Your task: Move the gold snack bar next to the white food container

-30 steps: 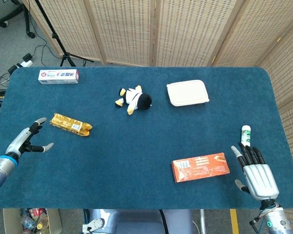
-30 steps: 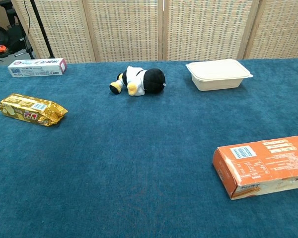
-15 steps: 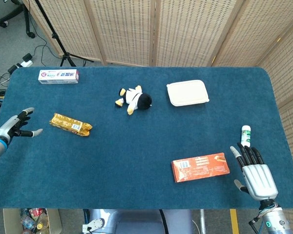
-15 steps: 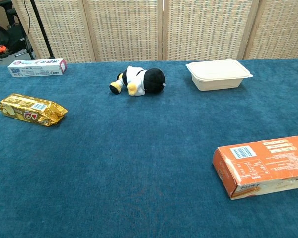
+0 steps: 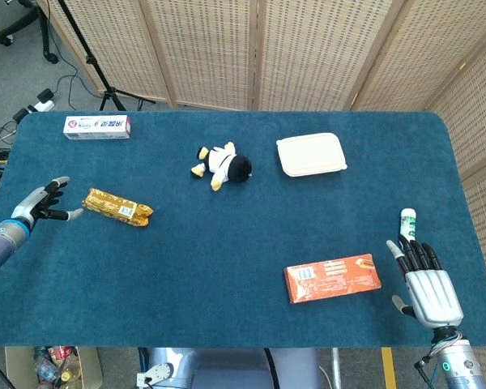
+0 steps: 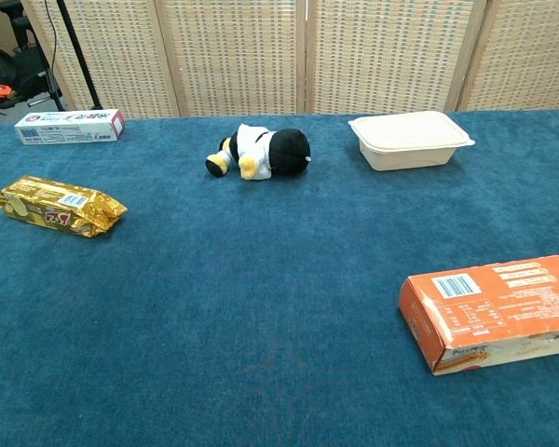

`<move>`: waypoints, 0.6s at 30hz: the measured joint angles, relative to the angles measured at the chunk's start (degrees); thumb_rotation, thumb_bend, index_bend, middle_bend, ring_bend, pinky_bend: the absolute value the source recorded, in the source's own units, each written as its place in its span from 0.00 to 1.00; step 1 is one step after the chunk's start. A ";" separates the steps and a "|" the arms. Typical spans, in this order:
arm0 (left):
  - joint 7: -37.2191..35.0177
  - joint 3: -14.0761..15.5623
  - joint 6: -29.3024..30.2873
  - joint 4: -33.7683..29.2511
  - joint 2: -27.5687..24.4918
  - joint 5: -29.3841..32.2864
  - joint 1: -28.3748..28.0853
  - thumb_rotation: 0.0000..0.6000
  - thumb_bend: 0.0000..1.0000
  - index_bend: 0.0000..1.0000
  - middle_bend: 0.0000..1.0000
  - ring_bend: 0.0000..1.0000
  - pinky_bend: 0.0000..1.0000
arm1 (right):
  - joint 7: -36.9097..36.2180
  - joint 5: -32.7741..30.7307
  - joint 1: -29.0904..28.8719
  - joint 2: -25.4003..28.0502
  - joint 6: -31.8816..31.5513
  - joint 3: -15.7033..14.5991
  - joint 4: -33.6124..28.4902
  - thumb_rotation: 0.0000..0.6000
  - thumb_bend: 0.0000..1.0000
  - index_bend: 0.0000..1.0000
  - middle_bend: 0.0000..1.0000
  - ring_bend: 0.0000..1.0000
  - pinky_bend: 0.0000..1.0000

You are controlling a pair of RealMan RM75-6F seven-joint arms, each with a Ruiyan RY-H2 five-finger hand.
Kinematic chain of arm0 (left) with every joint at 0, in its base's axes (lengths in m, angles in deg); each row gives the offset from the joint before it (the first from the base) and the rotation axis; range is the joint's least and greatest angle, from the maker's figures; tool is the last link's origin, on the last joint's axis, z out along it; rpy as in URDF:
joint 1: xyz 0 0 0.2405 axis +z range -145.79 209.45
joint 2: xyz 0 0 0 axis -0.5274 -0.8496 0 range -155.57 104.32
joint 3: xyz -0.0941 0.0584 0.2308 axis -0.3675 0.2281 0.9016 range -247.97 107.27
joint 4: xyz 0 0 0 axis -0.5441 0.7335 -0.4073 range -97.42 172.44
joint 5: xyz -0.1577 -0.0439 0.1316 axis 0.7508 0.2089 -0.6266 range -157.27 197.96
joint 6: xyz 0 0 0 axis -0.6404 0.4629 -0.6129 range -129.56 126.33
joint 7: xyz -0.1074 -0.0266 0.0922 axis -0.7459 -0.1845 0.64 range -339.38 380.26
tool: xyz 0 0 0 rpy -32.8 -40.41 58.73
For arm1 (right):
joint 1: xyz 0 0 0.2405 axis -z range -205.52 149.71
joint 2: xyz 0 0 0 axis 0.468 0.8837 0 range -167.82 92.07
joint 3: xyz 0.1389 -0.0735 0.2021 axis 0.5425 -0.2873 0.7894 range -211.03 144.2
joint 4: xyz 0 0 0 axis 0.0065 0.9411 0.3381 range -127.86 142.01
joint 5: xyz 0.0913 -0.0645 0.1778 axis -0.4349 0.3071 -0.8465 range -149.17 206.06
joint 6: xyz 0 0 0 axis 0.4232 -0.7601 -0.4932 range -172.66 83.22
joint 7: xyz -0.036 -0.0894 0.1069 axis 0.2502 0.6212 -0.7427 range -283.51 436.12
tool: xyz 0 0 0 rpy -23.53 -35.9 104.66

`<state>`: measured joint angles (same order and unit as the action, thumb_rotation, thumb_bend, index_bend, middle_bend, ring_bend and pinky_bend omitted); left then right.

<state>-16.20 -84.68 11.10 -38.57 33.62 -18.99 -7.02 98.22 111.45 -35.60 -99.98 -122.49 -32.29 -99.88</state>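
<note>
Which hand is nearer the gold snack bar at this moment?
Left. The left hand sits just off the gold snack bar's left end, fingers open and not touching it. The right hand lies across the table at the near right corner, beside the orange box.

We see a gold snack bar [image 5: 117,207] in a shiny, crinkled foil wrapper with a small white label, lying flat near the left edge of the blue surface [image 5: 227,259], its length angled slightly toward the front. A white food container [image 5: 311,154], rectangular with rounded corners and its lid closed, sits toward the far edge, right of centre, well apart from the bar.
</note>
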 measured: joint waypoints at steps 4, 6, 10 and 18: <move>0.65 1.12 -0.36 2.33 1.69 1.18 -1.45 1.00 0.30 0.00 0.00 0.00 0.00 | 0.12 -0.60 -0.16 -0.21 0.35 0.09 0.42 1.00 0.23 0.02 0.00 0.00 0.06; 0.87 1.58 -0.51 3.25 2.42 1.65 -1.92 1.00 0.30 0.00 0.00 0.00 0.00 | 0.31 -0.72 -0.22 -0.33 0.45 0.07 0.51 1.00 0.23 0.02 0.00 0.00 0.06; 1.02 2.26 -1.14 5.09 3.91 2.66 -2.57 1.00 0.30 0.00 0.00 0.00 0.00 | 0.76 -0.78 -0.32 -0.56 0.55 0.00 0.52 1.00 0.23 0.02 0.00 0.00 0.06; 0.87 2.20 -2.04 8.09 6.42 3.28 -2.71 1.00 0.30 0.00 0.00 0.00 0.00 | 1.16 -1.53 -0.58 -0.99 0.97 0.05 0.90 1.00 0.23 0.02 0.00 0.00 0.06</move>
<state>-15.33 -82.48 9.06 -30.49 40.04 -15.71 -9.73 99.38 109.92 -36.18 -100.97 -121.51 -32.24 -98.98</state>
